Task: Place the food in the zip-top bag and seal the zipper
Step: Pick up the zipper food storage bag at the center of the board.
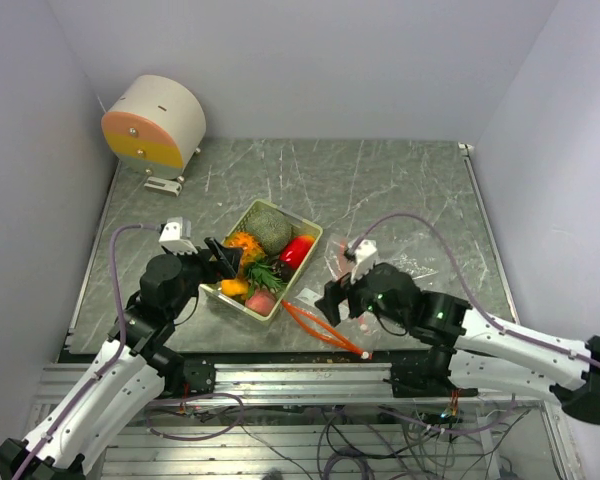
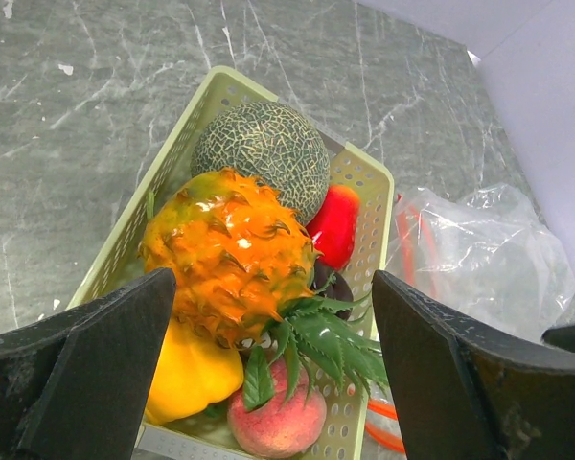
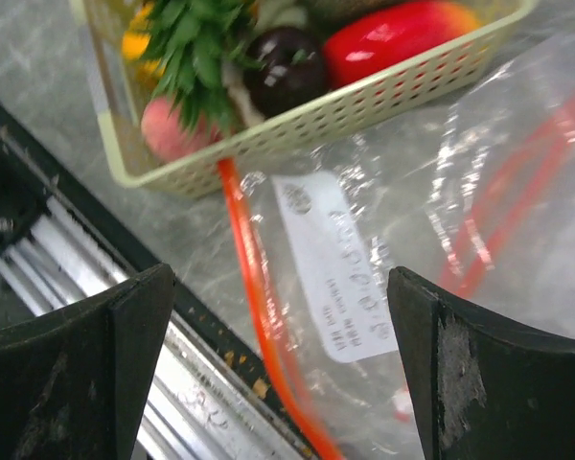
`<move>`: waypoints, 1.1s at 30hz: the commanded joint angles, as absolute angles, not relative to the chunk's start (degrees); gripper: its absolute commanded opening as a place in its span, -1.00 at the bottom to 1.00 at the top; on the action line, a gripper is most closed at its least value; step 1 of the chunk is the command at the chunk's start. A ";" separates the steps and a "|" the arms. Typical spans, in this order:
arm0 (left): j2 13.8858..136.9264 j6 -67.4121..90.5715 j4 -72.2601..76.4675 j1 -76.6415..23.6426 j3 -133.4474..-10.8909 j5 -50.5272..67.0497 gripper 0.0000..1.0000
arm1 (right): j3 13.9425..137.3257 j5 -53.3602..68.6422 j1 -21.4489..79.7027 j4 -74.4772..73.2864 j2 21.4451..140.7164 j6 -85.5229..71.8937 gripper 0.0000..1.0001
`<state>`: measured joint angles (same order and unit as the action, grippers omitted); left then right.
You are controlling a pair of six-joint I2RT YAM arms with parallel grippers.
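A pale green basket (image 1: 314, 234) holds the food: an orange pineapple (image 2: 230, 254), a netted melon (image 2: 262, 149), a red pepper (image 2: 333, 225), a pink peach-like piece (image 2: 278, 417), a yellow piece (image 2: 187, 374) and green leaves (image 2: 316, 335). I cannot make out the garlic. My left gripper (image 1: 225, 258) is open and empty, its jaws spread either side of the pineapple, just above it. The clear zip-top bag (image 3: 364, 240) lies flat to the right of the basket, its orange zipper (image 1: 325, 325) towards the front. My right gripper (image 1: 332, 300) is open and empty above the zipper edge.
A cream and orange drum (image 1: 155, 120) stands at the back left. The table's front edge and metal rail (image 1: 300, 375) lie just beyond the zipper. A white label (image 3: 331, 259) is on the bag. A dark purple piece (image 3: 286, 69) sits by the red pepper.
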<state>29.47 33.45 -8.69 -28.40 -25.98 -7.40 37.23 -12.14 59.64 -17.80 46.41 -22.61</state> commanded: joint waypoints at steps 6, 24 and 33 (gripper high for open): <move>29.50 33.60 -8.58 -28.82 -27.15 -8.55 0.89 | 38.37 -25.11 76.59 -23.21 51.68 -26.13 0.80; 28.34 34.54 -10.48 -28.83 -27.77 -8.99 0.89 | 37.98 -44.42 85.87 -25.73 63.39 -34.55 0.28; 28.11 34.87 -11.43 -28.83 -28.63 -8.98 0.89 | 37.88 -43.89 85.81 -23.33 68.76 -34.14 0.17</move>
<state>28.69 34.48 -10.81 -28.47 -26.65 -8.40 38.41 -41.82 85.56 -24.99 67.13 -33.63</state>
